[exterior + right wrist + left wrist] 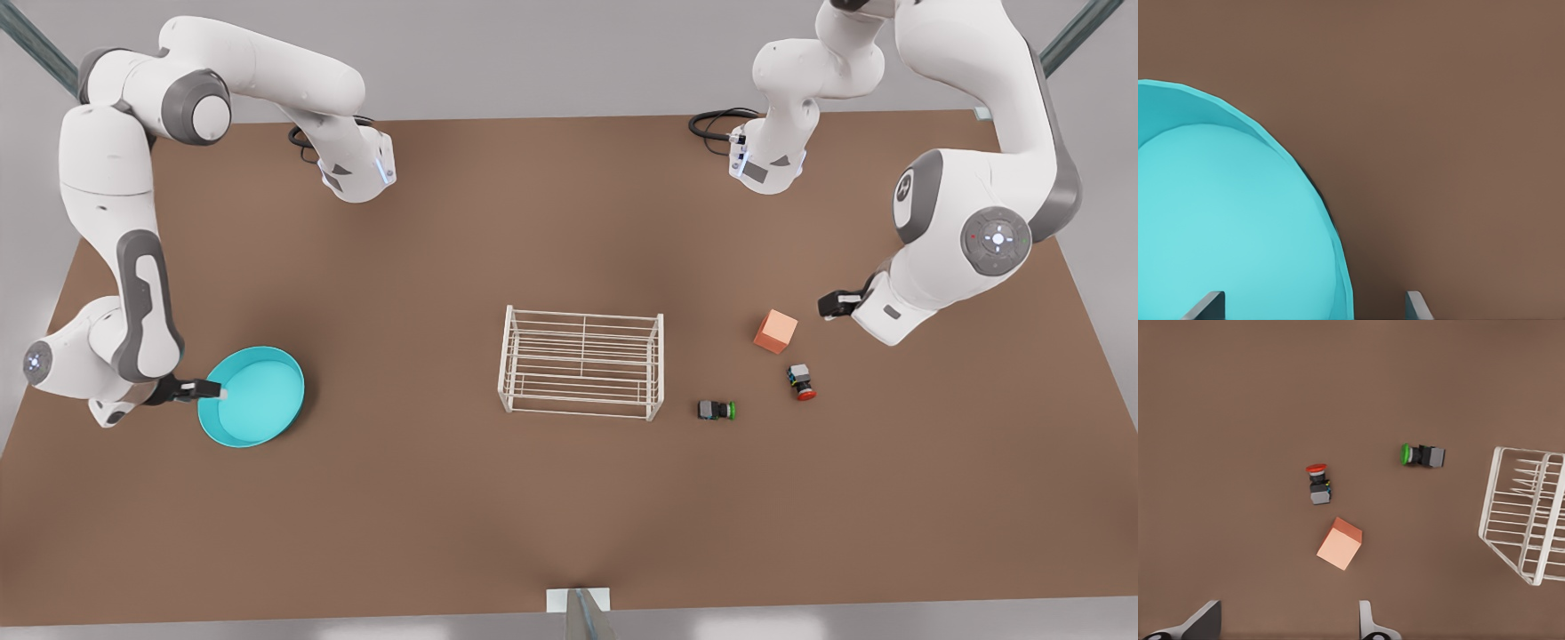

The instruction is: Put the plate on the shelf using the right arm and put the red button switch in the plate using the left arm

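The turquoise plate (258, 400) lies on the brown table at the front view's left. My right gripper (218, 391) is open at the plate's near-arm edge. In the right wrist view the plate (1225, 227) has its rim between the two spread fingers of the right gripper (1313, 307). The white wire shelf (582, 313) stands at the table's middle. The red button switch (802, 382) lies on its side right of the shelf. My left gripper (827, 305) hovers open beyond the orange cube; the left wrist view shows the left gripper (1286, 627), the switch (1318, 483) and the shelf (1489, 495).
An orange cube (776, 331) sits between the left gripper and the red switch, also seen as the cube (1339, 543). A green-capped switch (717, 410) lies between the shelf and the red one, the same green switch (1423, 455) on its side.
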`<move>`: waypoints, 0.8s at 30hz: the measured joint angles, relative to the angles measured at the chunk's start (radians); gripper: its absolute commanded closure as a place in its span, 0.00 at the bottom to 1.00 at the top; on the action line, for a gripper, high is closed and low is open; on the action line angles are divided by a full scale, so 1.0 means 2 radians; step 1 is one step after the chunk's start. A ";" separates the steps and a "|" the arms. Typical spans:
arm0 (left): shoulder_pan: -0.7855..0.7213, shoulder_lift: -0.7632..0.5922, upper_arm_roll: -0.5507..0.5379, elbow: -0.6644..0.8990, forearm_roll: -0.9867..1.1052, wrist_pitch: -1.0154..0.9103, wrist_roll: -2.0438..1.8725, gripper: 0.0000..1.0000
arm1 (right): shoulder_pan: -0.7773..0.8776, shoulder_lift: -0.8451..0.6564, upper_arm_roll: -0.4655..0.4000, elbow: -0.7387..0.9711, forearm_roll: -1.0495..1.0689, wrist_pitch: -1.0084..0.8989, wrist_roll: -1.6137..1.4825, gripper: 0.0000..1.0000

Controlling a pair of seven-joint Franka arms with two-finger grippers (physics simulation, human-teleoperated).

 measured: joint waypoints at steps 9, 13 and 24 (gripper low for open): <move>-0.001 0.001 0.004 0.000 0.000 0.000 -0.002 0.00 | -0.009 -0.002 0.002 -0.023 0.009 0.014 -0.028 0.01; -0.001 0.001 0.004 0.000 0.000 0.001 -0.002 0.00 | -0.009 -0.003 0.003 -0.024 0.010 0.013 -0.038 0.22; -0.002 0.002 0.011 0.000 0.000 0.002 -0.002 0.00 | -0.009 -0.008 0.003 -0.018 0.015 -0.002 -0.069 0.79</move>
